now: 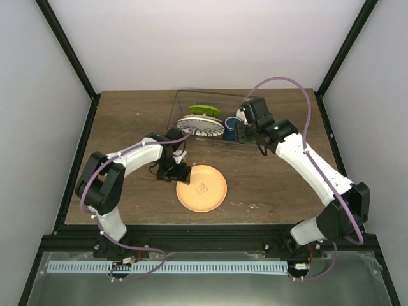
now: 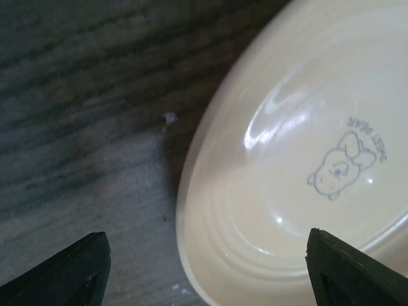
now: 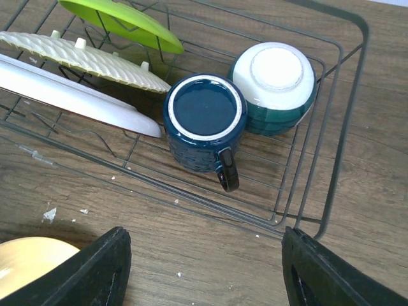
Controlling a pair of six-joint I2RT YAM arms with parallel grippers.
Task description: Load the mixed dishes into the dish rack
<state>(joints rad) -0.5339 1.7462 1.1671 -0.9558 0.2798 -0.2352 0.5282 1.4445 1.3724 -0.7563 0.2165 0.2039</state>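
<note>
Close to the middle of the counter's [image 1: 288,191] near edge, a peach plate [image 1: 201,187] lies flat on the wood. It is the only dish outside the rack. The left gripper [image 1: 173,171] sits low at the plate's left rim. In the left wrist view its jaws stand wide apart, one finger over bare wood and the other over the plate's inside. They hold nothing, and I cannot tell whether either finger touches the rim.

Farther back, the right gripper [image 3: 204,274] hangs above the right end of the rack. Its jaws are partly open and empty.

The dish rack [image 3: 280,185] stands at the middle of the far edge.
- **Right end:** A dark blue mug [image 3: 204,121] rests upside down with its handle towards the near edge. Just beside it, on the far-right side, is a white bowl [image 3: 275,76] with a green band, also upside down.
- **Left of the mug:** A pale plate [image 1: 199,125] with dark radial stripes leans between the dividers. The right wrist view shows a smooth white rim under a ribbed one, so there may be two plates here.
- **Farthest back:** A lime-green plate [image 3: 121,19] leans in the rack.

The loading looks nearly finished, with the mug, the bowl and the leaning plates all in the rack. What seems left is to grip the peach plate by its rim, lift it and slot it in, most likely by the left arm.
</note>
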